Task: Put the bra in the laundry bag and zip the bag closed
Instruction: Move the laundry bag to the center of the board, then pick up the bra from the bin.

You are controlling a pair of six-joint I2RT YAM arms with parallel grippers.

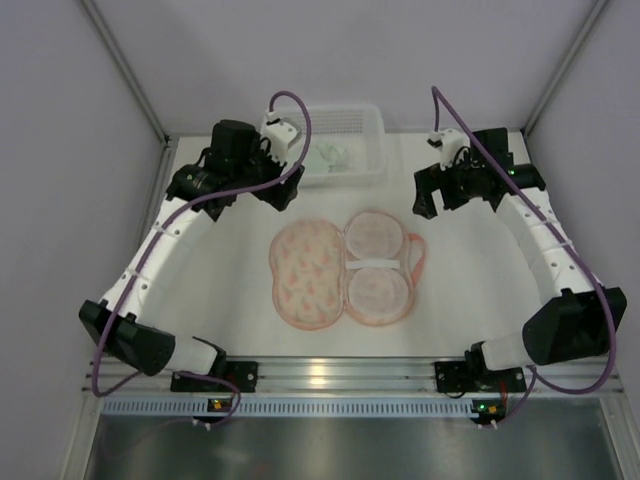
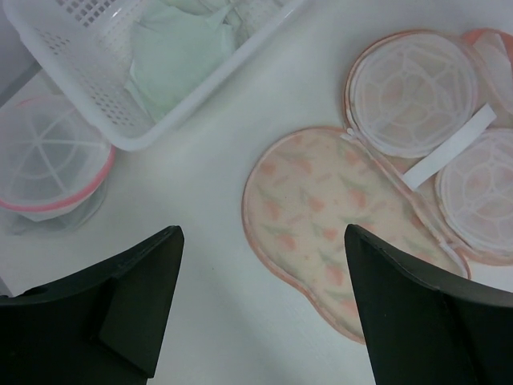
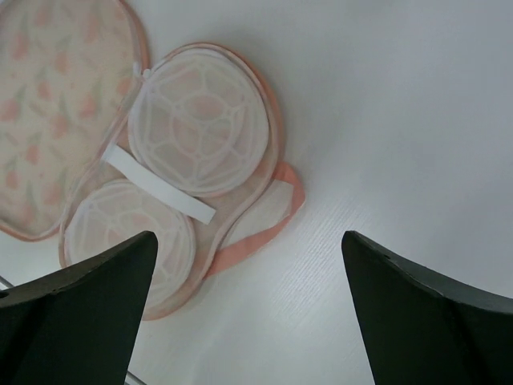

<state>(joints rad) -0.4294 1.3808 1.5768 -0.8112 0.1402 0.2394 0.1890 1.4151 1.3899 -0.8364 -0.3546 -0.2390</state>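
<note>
Bra (image 2: pixel 180 56) lies crumpled in the white basket (image 1: pixel 372 125) at the counter's (image 1: pixel 480 300) far edge, just far-right of the wide-apart left claw (image 2: pixel 262 237), nearer than the equally spread right claw (image 3: pixel 248 237), with the laundry bag (image 1: pixel 305 270) unzipped mid-counter.

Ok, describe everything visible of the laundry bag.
The laundry bag lies unzipped, opened flat on the middle of the table, a peach-edged, peanut-shaped clamshell. Its left half shows pale fabric printed with pink flowers; the right half carries two white mesh domes crossed by a white strap. Nothing else touches it.
</note>
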